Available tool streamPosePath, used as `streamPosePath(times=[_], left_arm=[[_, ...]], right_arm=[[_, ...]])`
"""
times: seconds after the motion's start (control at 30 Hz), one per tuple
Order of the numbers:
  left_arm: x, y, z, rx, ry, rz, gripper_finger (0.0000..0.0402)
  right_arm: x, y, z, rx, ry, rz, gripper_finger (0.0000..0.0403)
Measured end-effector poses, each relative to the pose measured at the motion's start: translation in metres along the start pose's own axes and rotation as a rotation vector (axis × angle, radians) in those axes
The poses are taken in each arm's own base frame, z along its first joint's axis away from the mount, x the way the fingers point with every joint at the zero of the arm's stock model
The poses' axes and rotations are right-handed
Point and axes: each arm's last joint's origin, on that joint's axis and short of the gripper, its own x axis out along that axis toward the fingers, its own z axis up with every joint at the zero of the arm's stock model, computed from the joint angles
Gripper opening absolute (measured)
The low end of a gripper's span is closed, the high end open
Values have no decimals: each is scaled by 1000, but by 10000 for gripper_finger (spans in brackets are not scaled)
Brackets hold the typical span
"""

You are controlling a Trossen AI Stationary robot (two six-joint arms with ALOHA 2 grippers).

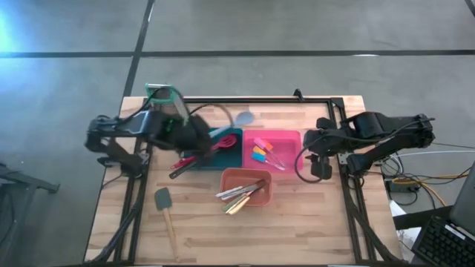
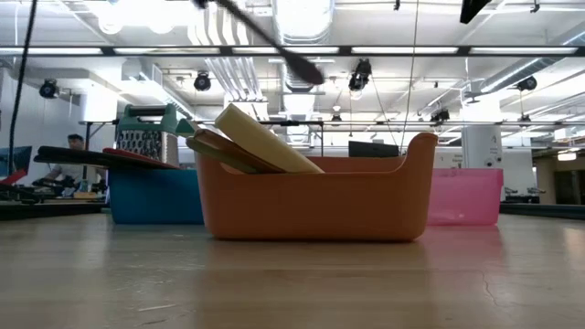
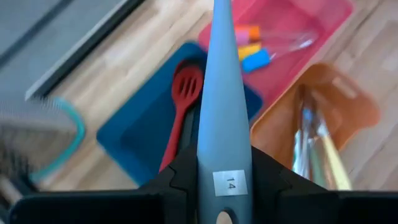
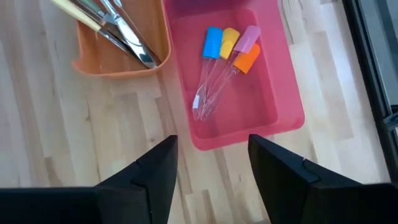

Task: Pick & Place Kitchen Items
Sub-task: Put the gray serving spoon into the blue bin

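My left gripper (image 1: pixel 194 133) is shut on a grey spoon (image 3: pixel 221 74) and hangs over the blue tray (image 1: pixel 231 157). The spoon's head (image 1: pixel 245 117) points toward the far right. A red slotted spoon (image 3: pixel 181 99) and a black utensil (image 1: pixel 182 167) lie in the blue tray. Small coloured-head spatulas (image 4: pixel 227 50) lie in the pink tray (image 4: pixel 273 93). Pastel-handled knives (image 1: pixel 241 194) lean in the orange tray (image 1: pixel 231 176). A grey spatula (image 1: pixel 164 202) lies flat on the table, near left. My right gripper (image 4: pixel 214 162) is open above the table, right of the pink tray. My left gripper pinches the grey spoon's handle near its free end, at the numbered label (image 3: pixel 225 149), between its two fingers. The fingers slant down from the table's left, and the handle runs on forward along them. The spoon is lifted clear above the blue tray.
A metal box grater with a teal top (image 1: pixel 166 100) stands at the far left, close behind my left arm. The three trays crowd the table's middle. Bare wood (image 1: pixel 312 222) lies along the near edge and at the near right. A black frame (image 1: pixel 245 98) runs along the far edge.
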Motion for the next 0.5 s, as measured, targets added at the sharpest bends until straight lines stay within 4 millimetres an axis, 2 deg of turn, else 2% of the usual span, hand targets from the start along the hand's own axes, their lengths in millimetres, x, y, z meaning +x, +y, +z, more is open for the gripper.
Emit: streamPosePath(times=[0.27, 0.5], left_arm=[[15, 28, -63, -96, 126, 20, 88], [32, 42, -89, -95, 124, -109, 88]], right_arm=[[4, 0, 1, -32, 0, -29, 187], [4, -1, 3, -47, -31, -77, 187]])
